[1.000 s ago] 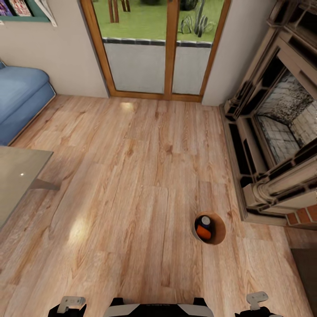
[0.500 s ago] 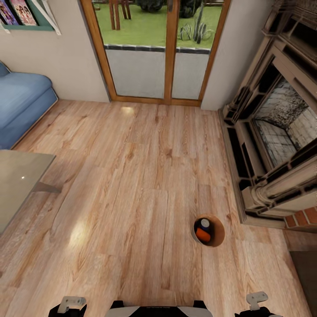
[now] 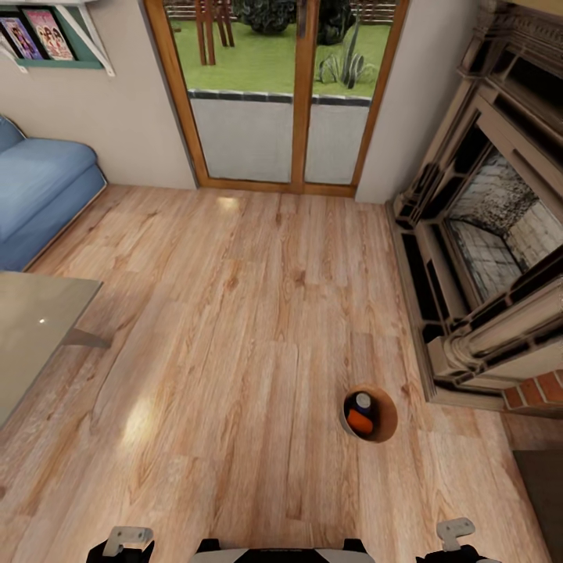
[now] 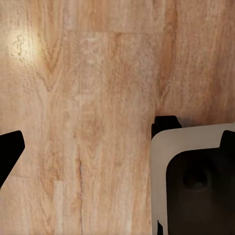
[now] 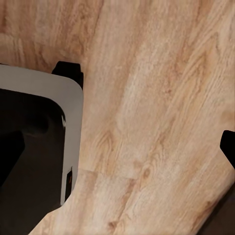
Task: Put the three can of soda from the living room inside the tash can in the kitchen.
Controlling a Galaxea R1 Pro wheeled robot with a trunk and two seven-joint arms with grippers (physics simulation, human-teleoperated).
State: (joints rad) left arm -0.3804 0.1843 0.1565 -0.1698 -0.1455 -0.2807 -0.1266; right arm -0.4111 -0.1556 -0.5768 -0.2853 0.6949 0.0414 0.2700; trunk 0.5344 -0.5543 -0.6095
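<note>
The tash can (image 3: 385, 413) stands upright on the living room's wood floor, in front of me and a little to the right, close to the fireplace. Inside it I see an orange can of soda (image 3: 360, 422) and, beside it, a dark blue one with a silver top (image 3: 362, 402); no third can is in view. My left gripper (image 4: 117, 147) hangs open over bare floor with nothing between its fingers. My right gripper (image 5: 117, 147) is likewise open and empty. Both arms sit low at the head view's bottom edge, well short of the can.
A brick fireplace (image 3: 485, 234) lines the right side. Wood-framed glass doors (image 3: 274, 94) are straight ahead. A blue sofa (image 3: 39, 188) and a glass-topped low table (image 3: 31, 336) stand at the left. My own base (image 4: 196, 181) shows beside each gripper.
The whole head view has shifted, showing more of the doors and shelf, so the camera moved. The bucket, its cans and both arms look unchanged.
</note>
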